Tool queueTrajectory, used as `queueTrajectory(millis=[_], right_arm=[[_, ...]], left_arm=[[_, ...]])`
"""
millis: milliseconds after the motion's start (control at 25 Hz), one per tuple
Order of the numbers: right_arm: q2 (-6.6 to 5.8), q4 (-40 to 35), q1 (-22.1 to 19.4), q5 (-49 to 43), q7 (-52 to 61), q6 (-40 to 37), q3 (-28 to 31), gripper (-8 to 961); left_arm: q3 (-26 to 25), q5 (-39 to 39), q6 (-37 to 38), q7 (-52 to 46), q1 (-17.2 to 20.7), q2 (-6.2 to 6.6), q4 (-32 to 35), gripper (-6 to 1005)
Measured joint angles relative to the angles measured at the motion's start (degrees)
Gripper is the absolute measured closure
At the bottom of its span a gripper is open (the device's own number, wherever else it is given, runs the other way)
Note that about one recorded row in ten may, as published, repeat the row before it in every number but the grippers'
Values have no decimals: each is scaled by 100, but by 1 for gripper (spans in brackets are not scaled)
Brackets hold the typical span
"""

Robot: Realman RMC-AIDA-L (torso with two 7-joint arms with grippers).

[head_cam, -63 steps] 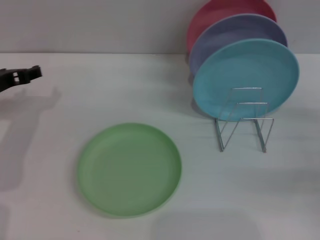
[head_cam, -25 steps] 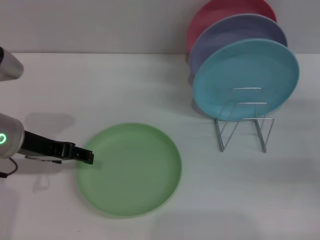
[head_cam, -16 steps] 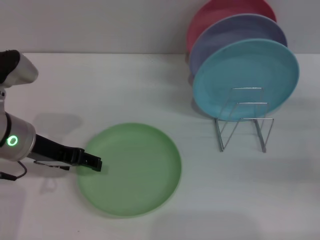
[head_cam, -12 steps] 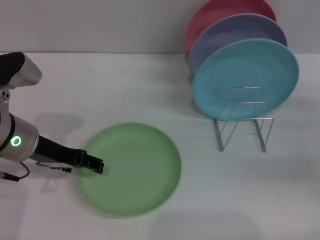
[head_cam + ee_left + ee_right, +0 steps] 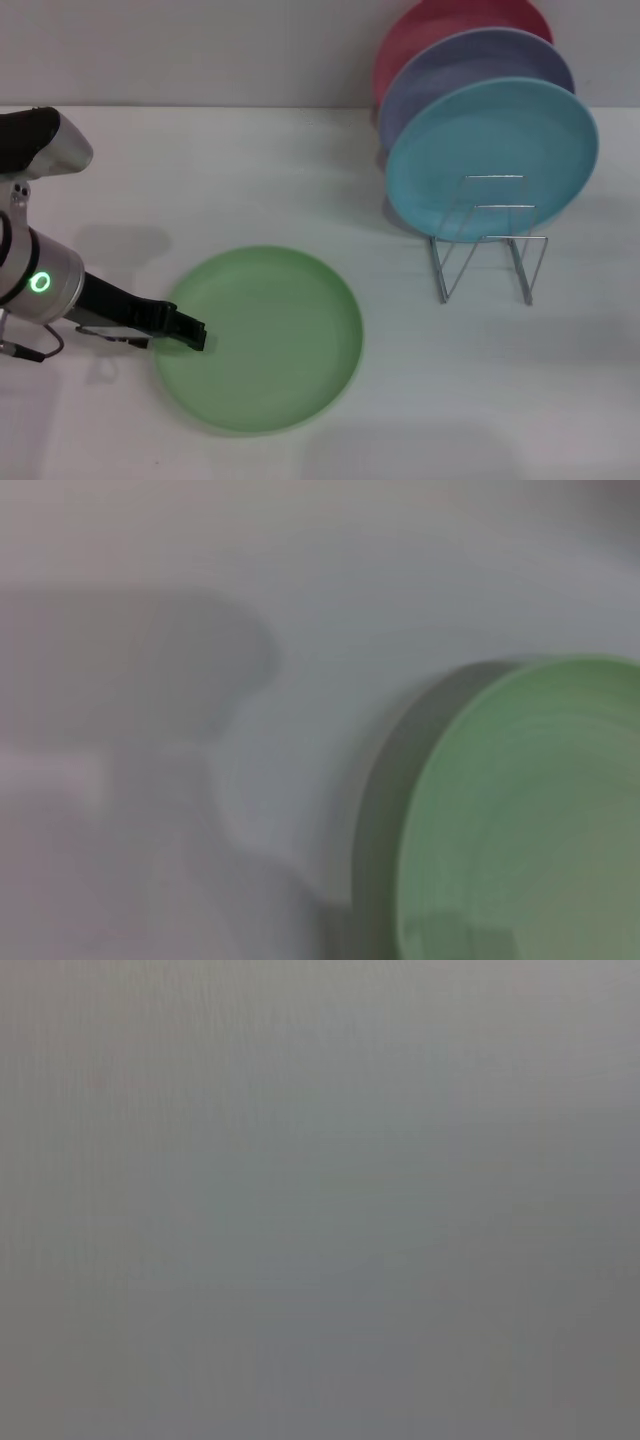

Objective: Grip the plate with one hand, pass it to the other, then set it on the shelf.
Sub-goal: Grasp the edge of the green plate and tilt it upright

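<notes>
Low over the table, the left hand (image 5: 190, 335) meets the plate (image 5: 265, 340)'s rim, grip unclear.

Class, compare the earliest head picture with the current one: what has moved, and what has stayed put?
The left claw swept in from the far left edge down to the green plate's near-left rim. The plate, the wire rack and its sky-blue plate stayed put.

No legible text, labels, brands or numbers appear on any object; the blurred wrist views may conceal some.
</notes>
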Motion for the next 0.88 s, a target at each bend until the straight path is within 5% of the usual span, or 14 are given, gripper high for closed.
queueTrajectory(millis=[120, 480, 880], right_arm=[[-1, 0, -7, 0, 1, -16, 11, 270], [2, 0, -29, 0, 14, -33, 19, 270], [25, 0, -38, 0, 25, -132, 19, 270]], left_arm=[[15, 0, 15, 26, -8, 0, -17, 133], [139, 49, 55, 0, -20, 16, -21, 503], [215, 229, 89, -15, -50, 15, -13, 595]])
